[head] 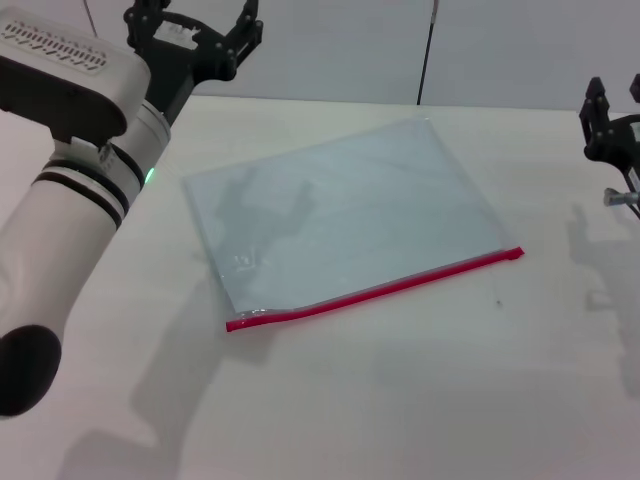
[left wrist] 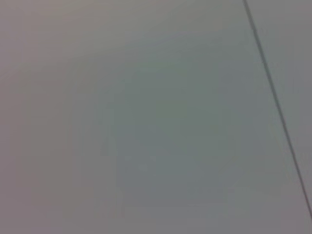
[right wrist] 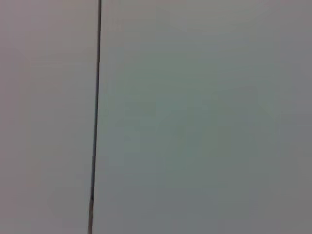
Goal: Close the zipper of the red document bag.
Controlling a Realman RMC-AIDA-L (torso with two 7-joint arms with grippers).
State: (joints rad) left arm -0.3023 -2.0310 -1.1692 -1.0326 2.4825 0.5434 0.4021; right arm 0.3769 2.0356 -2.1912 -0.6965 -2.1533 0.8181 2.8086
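The red document bag (head: 340, 215), a flat translucent blue-grey pouch, lies slantwise on the white table (head: 400, 400). Its zipper (head: 380, 291) is a thin red strip along the long edge nearest me. The slider is too small to pick out. My left gripper (head: 195, 25) hangs raised beyond the bag's far left corner, its black fingers (head: 243, 28) spread open with nothing between them. My right gripper (head: 612, 125) is raised at the right edge of the head view, well clear of the bag and only partly in frame. Both wrist views show no bag.
A pale wall with a dark vertical seam (head: 427, 50) stands behind the table. The same kind of seam (left wrist: 273, 92) crosses the left wrist view, and a seam (right wrist: 96, 117) also shows in the right wrist view. My left arm's white forearm (head: 70, 230) fills the left foreground.
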